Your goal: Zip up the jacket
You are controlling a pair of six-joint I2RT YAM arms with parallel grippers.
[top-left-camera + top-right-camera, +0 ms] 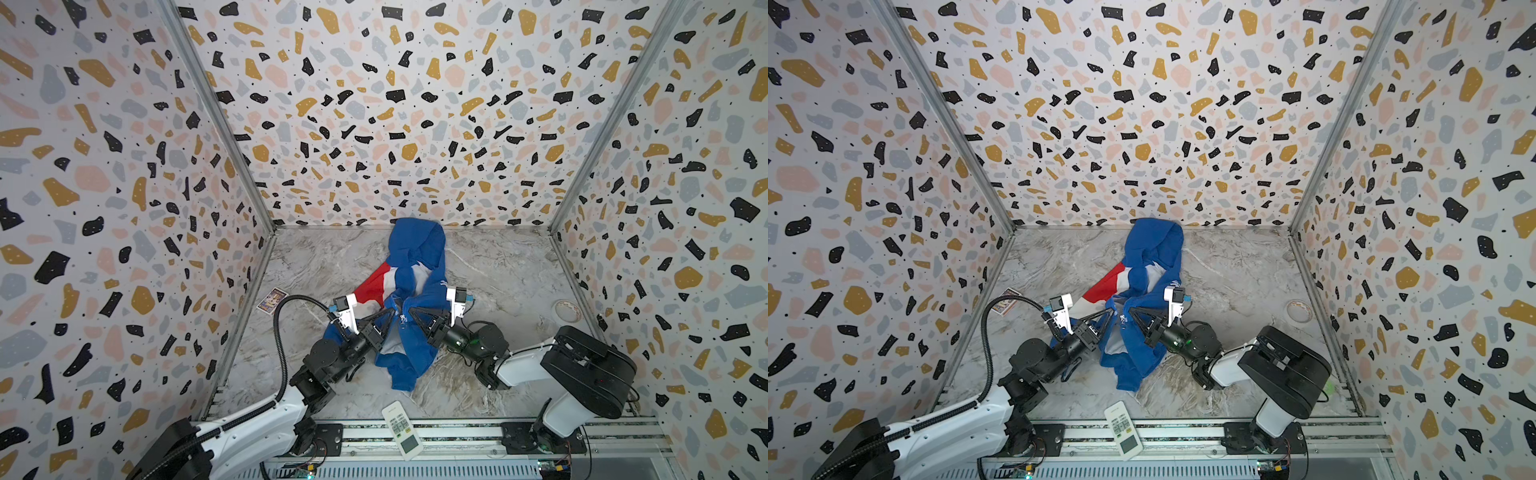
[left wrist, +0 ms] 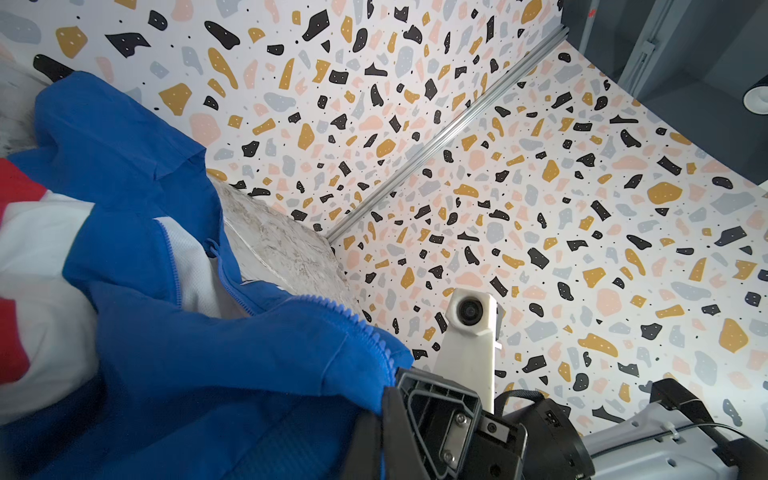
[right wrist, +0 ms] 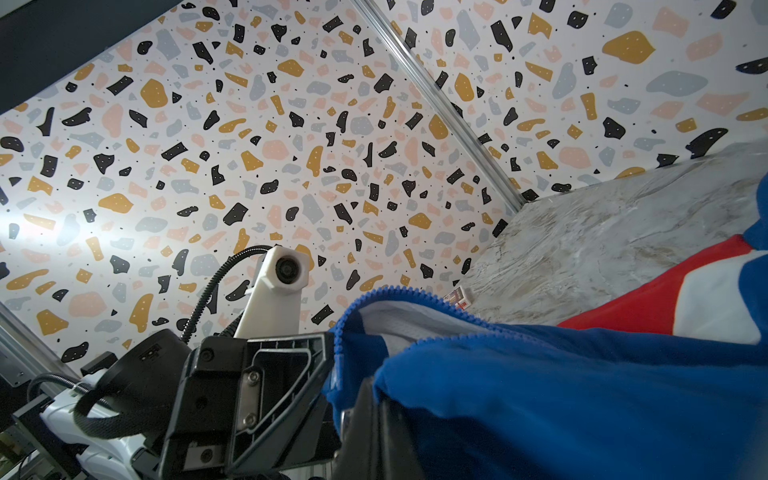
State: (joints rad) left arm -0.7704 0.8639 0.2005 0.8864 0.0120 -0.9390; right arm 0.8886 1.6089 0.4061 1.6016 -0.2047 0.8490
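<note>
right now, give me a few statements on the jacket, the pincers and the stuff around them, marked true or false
1. The left pincer and the right pincer are both shut on the jacket. True.
2. The zipper is closed all the way. False: its two toothed edges lie apart.
3. A remote lies at the near edge of the table. True.
4. The roll of tape sits on the jacket. False: it lies apart, by the right wall.

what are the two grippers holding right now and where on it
Both are shut on the blue hooded fabric jacket with red and white bands: left gripper and right gripper each pinch one front zipper edge.
</note>
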